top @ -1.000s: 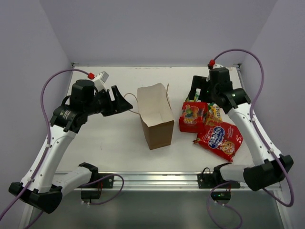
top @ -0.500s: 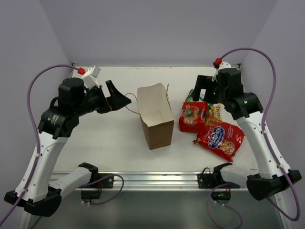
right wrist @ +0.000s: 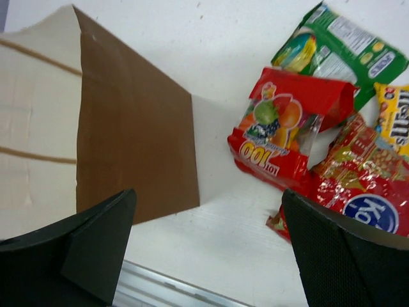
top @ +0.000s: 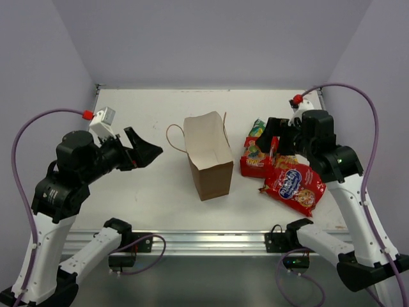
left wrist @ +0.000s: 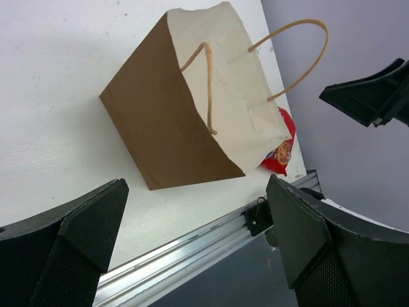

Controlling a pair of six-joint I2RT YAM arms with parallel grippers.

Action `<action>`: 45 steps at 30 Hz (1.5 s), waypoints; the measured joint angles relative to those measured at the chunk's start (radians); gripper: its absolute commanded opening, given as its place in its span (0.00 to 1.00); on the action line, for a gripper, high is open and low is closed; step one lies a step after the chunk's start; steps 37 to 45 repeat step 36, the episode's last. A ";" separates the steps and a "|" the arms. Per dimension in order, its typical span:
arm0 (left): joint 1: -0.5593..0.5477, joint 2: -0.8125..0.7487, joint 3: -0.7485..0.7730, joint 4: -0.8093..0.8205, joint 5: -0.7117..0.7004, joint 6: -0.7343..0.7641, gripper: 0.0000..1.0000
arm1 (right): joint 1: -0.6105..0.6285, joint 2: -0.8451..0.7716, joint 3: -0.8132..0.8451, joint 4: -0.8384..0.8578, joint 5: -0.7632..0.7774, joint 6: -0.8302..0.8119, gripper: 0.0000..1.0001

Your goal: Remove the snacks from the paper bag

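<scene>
The paper bag [top: 208,157] stands upright mid-table, mouth open, and only its pale inside shows from above; it is also in view as the paper bag [left wrist: 185,128] and the paper bag [right wrist: 128,134]. The snacks lie right of it: a green packet [right wrist: 339,48], a red fruit packet [right wrist: 287,128], a yellow packet [right wrist: 396,118] and a large red bag [top: 295,185]. My left gripper [top: 150,155] is open, left of the bag and apart from its loop handle [top: 172,137]. My right gripper [top: 276,137] hovers open above the snacks, holding nothing.
The aluminium rail [top: 204,242] runs along the table's near edge. Grey walls close in the left, back and right sides. Bare white table [top: 140,115] lies left of and behind the bag.
My left gripper has opened wider and drawn back to the left. My right gripper has moved nearer, over the snacks. The bag has stayed put.
</scene>
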 measured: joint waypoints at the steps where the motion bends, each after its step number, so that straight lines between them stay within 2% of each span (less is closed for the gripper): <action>1: 0.000 -0.019 -0.017 -0.006 -0.009 0.000 1.00 | 0.000 -0.023 -0.032 0.005 -0.013 0.006 0.99; 7: 0.000 -0.159 -0.170 -0.010 -0.082 0.000 1.00 | 0.000 -0.215 -0.275 0.063 -0.102 0.068 0.99; 14: 0.000 -0.335 -0.332 0.027 -0.130 -0.021 1.00 | 0.000 -0.432 -0.436 0.142 -0.140 0.156 0.99; 21: 0.000 -0.381 -0.397 0.062 -0.150 -0.055 1.00 | 0.000 -0.585 -0.578 0.181 -0.140 0.260 0.99; 29: 0.000 -0.471 -0.460 0.083 -0.175 -0.097 1.00 | 0.000 -0.673 -0.693 0.193 -0.133 0.354 0.99; 36: 0.000 -0.620 -0.555 0.095 -0.218 -0.168 1.00 | 0.000 -0.720 -0.778 0.204 -0.135 0.407 0.99; 45: 0.000 -0.620 -0.555 0.095 -0.218 -0.168 1.00 | 0.000 -0.720 -0.778 0.204 -0.135 0.407 0.99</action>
